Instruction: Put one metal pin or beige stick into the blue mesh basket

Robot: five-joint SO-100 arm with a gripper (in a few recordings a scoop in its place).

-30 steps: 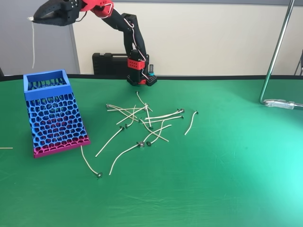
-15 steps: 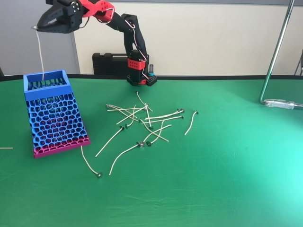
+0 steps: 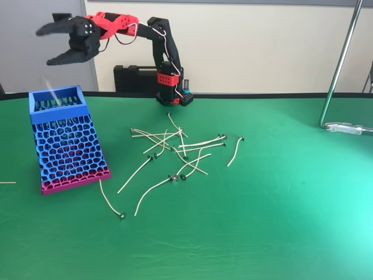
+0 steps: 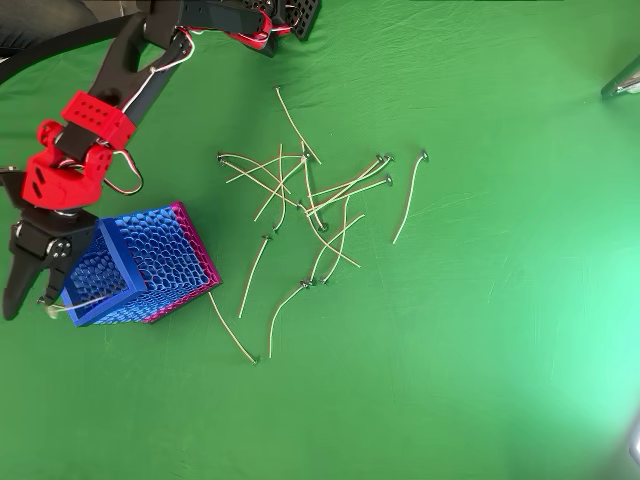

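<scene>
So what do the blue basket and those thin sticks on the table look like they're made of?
The blue mesh basket looks like matte plastic, perhaps 3D-printed: rigid honeycomb walls, a solid rim, a magenta base band. The sticks look like pale, slightly bendy fibre or waxed cord, since they lie curved, each with a small dark, probably metal, end.
</scene>
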